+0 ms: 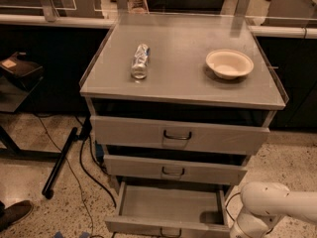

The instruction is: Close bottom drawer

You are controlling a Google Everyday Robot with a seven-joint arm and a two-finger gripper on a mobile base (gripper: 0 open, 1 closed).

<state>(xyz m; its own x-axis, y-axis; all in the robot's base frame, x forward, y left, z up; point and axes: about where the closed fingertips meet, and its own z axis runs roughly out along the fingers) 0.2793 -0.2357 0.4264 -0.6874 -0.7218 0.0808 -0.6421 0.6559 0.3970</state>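
Observation:
The bottom drawer of the grey cabinet is pulled far out at the bottom of the camera view, and its inside looks empty. Its front panel runs along the lower edge of the picture, with the small dark handle just showing. The middle drawer and top drawer stand slightly out. My white arm is at the lower right, beside the open drawer's right corner. The gripper is out of view below the frame.
On the cabinet top lie a plastic bottle on its side and a cream bowl. A dark pole and cables lie on the floor to the left. A shoe shows at the lower left.

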